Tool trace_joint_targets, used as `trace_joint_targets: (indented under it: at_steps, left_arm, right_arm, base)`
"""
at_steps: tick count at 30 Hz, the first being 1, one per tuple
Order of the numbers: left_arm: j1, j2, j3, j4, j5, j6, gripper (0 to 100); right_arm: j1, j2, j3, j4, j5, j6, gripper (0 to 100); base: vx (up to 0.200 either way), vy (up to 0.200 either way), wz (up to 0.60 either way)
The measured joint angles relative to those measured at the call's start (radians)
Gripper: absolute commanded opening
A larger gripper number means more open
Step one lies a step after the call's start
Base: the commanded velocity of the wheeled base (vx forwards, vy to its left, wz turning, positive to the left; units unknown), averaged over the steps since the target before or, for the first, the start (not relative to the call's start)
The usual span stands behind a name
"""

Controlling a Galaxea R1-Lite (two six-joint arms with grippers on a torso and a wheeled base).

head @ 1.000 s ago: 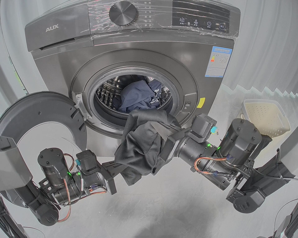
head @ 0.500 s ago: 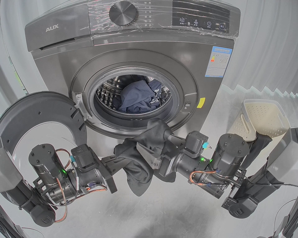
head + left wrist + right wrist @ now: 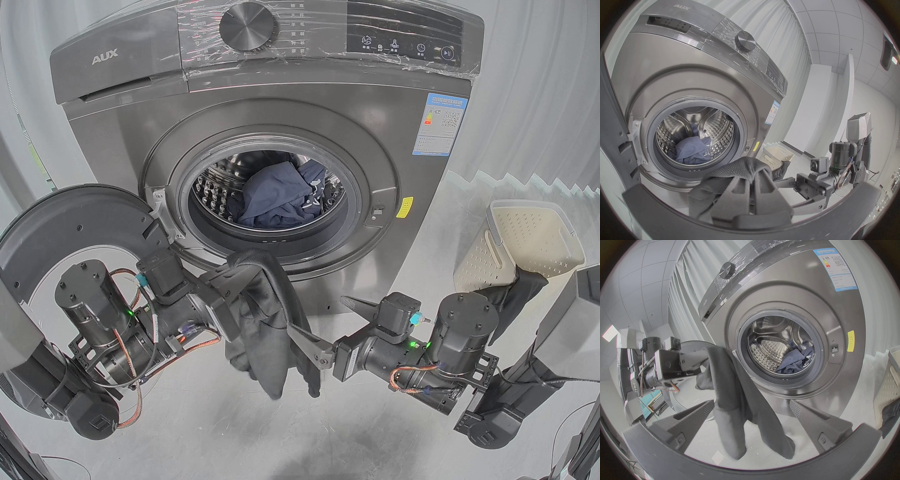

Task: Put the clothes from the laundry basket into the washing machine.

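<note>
**Lighting and Picture Conditions**

Illumination is bright, even and diffuse, supplied from overhead; a ceiling light panel (image 3: 610,333) is visible. Glare streaks the plastic wrap (image 3: 312,40) on the washing machine (image 3: 125,125). The steel drum (image 3: 718,125) carries soft highlights and is dimmer deeper inside. Both wrist views bow straight lines near the edges, and their corners are black.

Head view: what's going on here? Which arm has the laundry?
The left gripper is shut on a dark grey garment, which hangs in front of the washing machine, just below its opening. The right gripper is open beside the hanging garment and holds nothing. A blue garment already lies in the drum. The laundry basket stands to the robot's right with another dark cloth draped over its rim, so the load is not finished.
</note>
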Motion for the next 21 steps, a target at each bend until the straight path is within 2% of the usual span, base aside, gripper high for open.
trace_joint_targets:
  at_steps: [4, 9, 21]
  left_arm:
    - [0.000, 0.000, -0.020, 0.000, 0.009, 0.000, 0]
    - [0.001, 0.002, -0.047, 0.000, 0.054, 0.000, 0]
    - [0.006, 0.020, -0.112, 0.000, 0.116, -0.003, 0]
  right_arm:
    - [0.000, 0.009, 0.003, 0.000, 0.000, -0.001, 100]
    - [0.001, 0.023, 0.001, -0.001, 0.001, -0.012, 100]
    - [0.003, 0.098, -0.053, -0.001, 0.007, -0.032, 100]
  base:
    - [0.000, 0.000, 0.00]
    - [0.000, 0.000, 0.00]
    - [0.000, 0.000, 0.00]
